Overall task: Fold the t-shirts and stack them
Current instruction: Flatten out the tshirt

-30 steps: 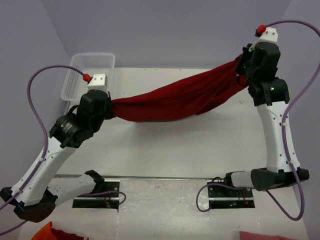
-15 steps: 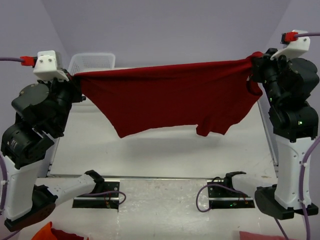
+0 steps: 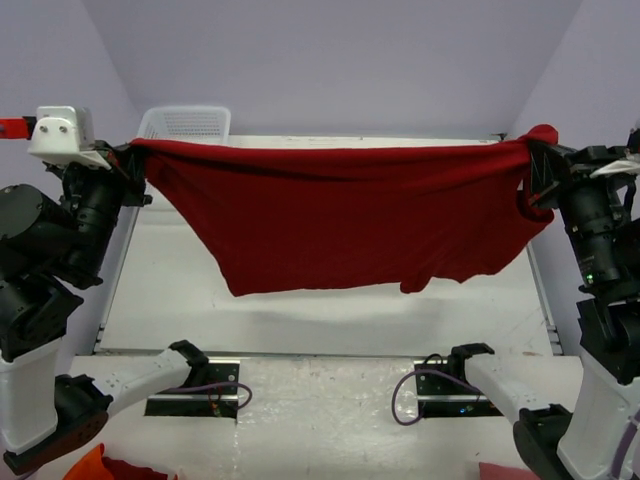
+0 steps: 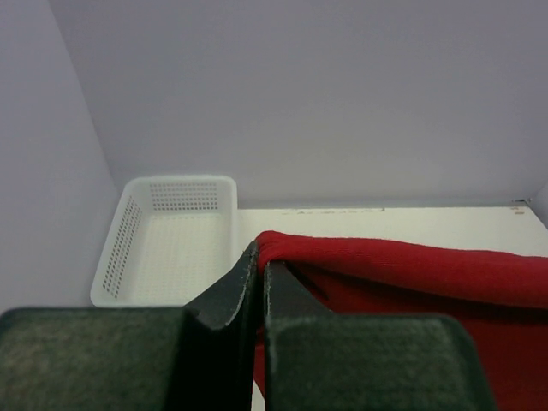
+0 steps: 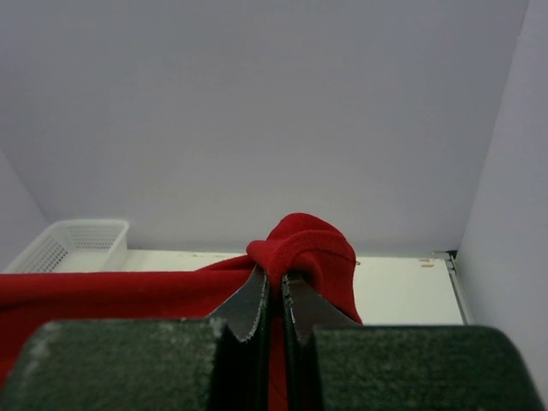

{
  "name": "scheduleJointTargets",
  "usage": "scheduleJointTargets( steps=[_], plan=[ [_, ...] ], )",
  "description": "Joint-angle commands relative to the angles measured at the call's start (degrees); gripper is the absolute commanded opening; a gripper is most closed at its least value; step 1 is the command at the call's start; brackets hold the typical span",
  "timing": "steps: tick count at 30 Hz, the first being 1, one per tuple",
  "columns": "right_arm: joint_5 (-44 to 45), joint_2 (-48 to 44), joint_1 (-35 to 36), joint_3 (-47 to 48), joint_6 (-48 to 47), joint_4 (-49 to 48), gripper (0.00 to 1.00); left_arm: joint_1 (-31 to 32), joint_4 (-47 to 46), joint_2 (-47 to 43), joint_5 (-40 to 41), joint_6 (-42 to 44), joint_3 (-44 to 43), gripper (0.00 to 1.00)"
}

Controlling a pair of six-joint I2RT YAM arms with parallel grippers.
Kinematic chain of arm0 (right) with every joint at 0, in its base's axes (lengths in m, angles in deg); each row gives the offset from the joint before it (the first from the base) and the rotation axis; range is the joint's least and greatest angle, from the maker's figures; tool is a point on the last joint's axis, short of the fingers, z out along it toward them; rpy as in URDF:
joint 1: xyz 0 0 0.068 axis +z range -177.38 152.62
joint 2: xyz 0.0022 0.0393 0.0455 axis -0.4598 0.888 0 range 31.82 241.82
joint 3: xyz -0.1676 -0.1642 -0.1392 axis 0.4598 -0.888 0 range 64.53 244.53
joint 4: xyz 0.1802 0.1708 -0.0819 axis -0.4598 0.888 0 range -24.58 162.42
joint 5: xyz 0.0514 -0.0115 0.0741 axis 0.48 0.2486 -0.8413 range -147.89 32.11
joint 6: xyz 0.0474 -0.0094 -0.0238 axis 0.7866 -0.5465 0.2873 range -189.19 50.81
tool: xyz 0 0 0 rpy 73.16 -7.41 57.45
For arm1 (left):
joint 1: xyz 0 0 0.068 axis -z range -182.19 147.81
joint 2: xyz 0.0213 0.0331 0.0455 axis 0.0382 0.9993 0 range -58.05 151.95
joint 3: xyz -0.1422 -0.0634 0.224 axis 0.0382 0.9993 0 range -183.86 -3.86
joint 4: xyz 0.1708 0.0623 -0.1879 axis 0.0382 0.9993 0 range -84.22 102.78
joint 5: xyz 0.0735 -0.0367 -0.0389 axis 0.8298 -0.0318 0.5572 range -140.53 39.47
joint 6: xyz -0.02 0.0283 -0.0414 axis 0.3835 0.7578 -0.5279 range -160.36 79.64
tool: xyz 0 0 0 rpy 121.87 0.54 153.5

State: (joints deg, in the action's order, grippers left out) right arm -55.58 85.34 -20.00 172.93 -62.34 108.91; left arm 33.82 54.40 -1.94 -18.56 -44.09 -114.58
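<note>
A dark red t-shirt [image 3: 340,215] hangs stretched wide in the air between both arms, its lower edge clear of the table. My left gripper [image 3: 133,150] is shut on the shirt's left corner; in the left wrist view the cloth [image 4: 402,270] runs off to the right from the pinched jaws of the left gripper [image 4: 260,257]. My right gripper [image 3: 532,158] is shut on the right corner, where a bunch of cloth [image 5: 308,248] bulges over the tips of the right gripper [image 5: 276,282].
A white mesh basket [image 3: 185,124] stands at the table's back left, also in the left wrist view [image 4: 167,244]. Red cloth [image 3: 100,465] lies at the bottom left edge below the arm bases. The white table [image 3: 320,310] lies under the shirt.
Both arms have lifted and pulled apart, raising the t-shirt from a sagging roll into a wide taut sheet. Over the last half second the spread grew a little wider.
</note>
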Motion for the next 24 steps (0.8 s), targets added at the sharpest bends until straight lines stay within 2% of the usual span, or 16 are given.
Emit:
scheduleJointTargets(
  steps=[1, 6, 10, 12, 15, 19, 22, 24],
  plan=[
    [-1.4, 0.0, -0.1, -2.2, 0.2, -0.7, 0.0, -0.4, -4.0, 1.1, -1.5, 1.7, 5.4, 0.0],
    [0.4, 4.9, -0.2, -1.8, 1.0, -0.6, 0.0, -0.4, -10.1, 4.7, -1.4, 0.3, 13.9, 0.0],
    [1.5, 10.6, -0.1, -2.6, 0.9, -3.2, 0.0, -1.0, -12.9, 15.6, -3.1, -0.4, 14.0, 0.0],
    [1.9, 13.9, -0.1, -2.2, -0.2, -4.5, 0.0, -4.7, -14.3, 19.7, -4.0, -0.2, 12.7, 0.0],
    [3.6, 22.5, -0.3, 0.0, -2.1, -5.2, 0.0, -13.1, -16.8, 27.4, -11.6, -2.2, 11.0, 0.0],
    [5.7, 34.1, -0.4, 2.8, -2.9, -6.8, 0.0, -16.8, -17.9, 42.9, -14.0, -0.9, 3.2, 0.0],
    [7.4, 39.3, -0.8, 3.0, -3.2, -10.9, 0.0, -19.4, -20.1, 53.0, -13.4, 0.7, -2.3, 0.0],
    [5.4, 45.5, -1.1, 4.6, -3.8, -13.9, 0.0, -21.4, -20.7, 60.0, -13.4, 0.8, -7.4, 0.01]
  ],
)
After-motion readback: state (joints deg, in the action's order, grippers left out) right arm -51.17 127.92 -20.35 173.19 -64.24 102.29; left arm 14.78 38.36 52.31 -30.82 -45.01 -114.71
